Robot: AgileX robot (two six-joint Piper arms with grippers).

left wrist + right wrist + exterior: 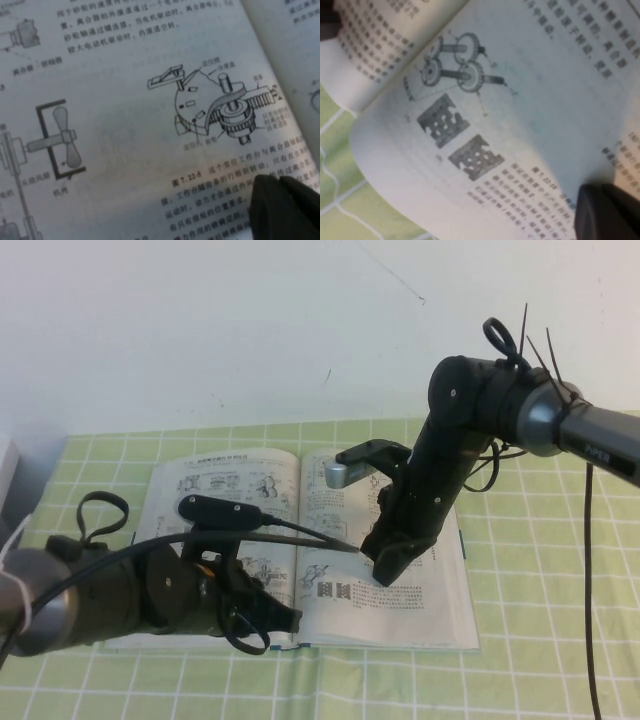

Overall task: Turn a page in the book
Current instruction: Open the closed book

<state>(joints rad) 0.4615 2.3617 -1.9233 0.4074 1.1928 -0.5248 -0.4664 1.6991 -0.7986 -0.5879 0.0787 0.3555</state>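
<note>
I see the thick open book (250, 500) with white pages of black machine drawings lying flat on the green-checked cloth surface (540, 640), its teal cover edge showing along the near side; my right end effector (385, 570) is down on the right-hand printed white page (400, 590), near the near part of the leaf beside the gear drawings; its dark fingertips (607, 212) look pressed together on the paper; my left end effector (285, 622) sits low over the left-hand page near the book's near edge; I cannot tell its finger state.
</note>
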